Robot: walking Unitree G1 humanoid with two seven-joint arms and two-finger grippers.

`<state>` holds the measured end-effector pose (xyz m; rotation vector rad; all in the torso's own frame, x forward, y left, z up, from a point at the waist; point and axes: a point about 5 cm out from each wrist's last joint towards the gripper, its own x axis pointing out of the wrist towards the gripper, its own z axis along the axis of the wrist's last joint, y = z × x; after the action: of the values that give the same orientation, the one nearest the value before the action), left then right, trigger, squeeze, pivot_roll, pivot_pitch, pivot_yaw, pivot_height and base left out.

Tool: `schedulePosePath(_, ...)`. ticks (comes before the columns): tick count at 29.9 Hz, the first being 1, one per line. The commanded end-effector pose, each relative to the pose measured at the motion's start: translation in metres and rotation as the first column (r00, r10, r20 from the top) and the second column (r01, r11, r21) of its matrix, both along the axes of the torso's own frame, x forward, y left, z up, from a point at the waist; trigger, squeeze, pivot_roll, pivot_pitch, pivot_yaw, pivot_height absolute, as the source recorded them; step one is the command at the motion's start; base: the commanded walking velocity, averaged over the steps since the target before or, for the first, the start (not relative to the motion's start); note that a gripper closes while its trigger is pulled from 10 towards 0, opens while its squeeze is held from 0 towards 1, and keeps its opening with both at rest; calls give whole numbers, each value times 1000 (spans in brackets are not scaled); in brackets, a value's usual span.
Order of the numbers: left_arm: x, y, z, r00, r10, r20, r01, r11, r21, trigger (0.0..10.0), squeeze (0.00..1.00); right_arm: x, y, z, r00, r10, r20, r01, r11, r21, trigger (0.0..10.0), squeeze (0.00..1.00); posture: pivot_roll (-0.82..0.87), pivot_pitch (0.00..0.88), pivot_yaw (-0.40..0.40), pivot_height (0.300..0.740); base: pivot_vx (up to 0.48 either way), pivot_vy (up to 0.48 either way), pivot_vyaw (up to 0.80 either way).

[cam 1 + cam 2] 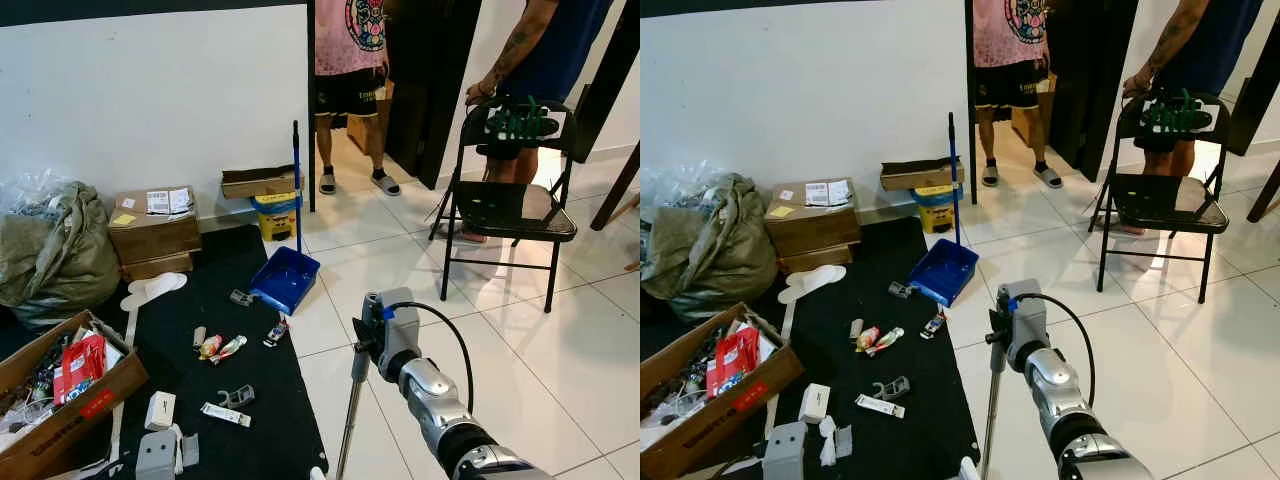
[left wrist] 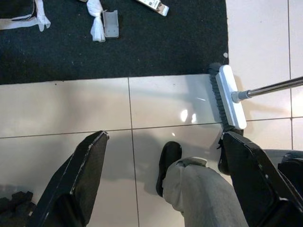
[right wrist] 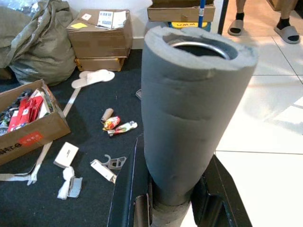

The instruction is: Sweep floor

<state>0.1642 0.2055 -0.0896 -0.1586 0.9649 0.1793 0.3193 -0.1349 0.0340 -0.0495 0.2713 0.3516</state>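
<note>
Right gripper (image 3: 173,201): nearest item, closed around the grey foam grip (image 3: 189,113) at the top of the broom handle (image 1: 350,420), held upright just off the edge of the black mat (image 1: 260,400). Left gripper (image 2: 161,175): fingers spread wide, holding nothing, hanging over bare tile beside the mat. Broom head (image 2: 230,101): white, bristles down on the tile, touching the mat's border.

Blue dustpan (image 1: 285,278): at the mat's far corner, long handle upright, pan apparently empty. Litter on the mat: wrappers (image 1: 220,347), small toy car (image 1: 276,331), grey clips (image 1: 236,397), white box (image 1: 160,409), flat packet (image 1: 225,414), white slipper (image 1: 155,288). Open cardboard box (image 1: 60,385) on the mat's near side; sealed cartons (image 1: 152,232) and stuffed sack (image 1: 55,250) at its wall side. Folding chair (image 1: 505,205) well apart from the mat, on the tile; two persons standing beyond it.

Progress, judged: early. Broom in hand and placed; litter scattered, none gathered toward the dustpan. Sweeping and collecting all left.
</note>
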Motion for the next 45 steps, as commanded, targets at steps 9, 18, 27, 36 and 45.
schedulePosePath(9, -15, -4, -7, 999, 4, -41, -5, 1000, -19, 10000, 0, -11, -2, -16, 997, 7, -79, -9, 1000, -25, 10000, 0, -99, 0, -17, 740, 0, 0, 0)
schedulePosePath(18, -3, -4, -2, 1000, 18, -6, -18, 999, -27, 10000, 0, -11, -1, -15, 997, 7, -78, -9, 1000, -25, 10000, 0, -101, 0, -10, 740, 0, 0, 0)
schedulePosePath(27, -3, -4, -2, 1000, 26, -3, -26, 999, -34, 10000, 0, -11, -1, -15, 997, 3, -76, -4, 1000, -18, 10000, 0, -101, 0, -11, 740, 0, 0, 0)
schedulePosePath(36, -2, -4, -2, 999, 33, 2, -33, 999, -42, 10000, 0, -10, -3, -13, 998, -10, -60, 9, 1000, -15, 10000, 0, -100, 0, -5, 740, 0, 0, 0)
schedulePosePath(45, 0, -3, 0, 999, 36, 13, -35, 998, -49, 10000, 0, -9, -4, -13, 998, -15, -57, 14, 1000, -17, 10000, 0, -101, 0, -8, 740, 0, 0, 0)
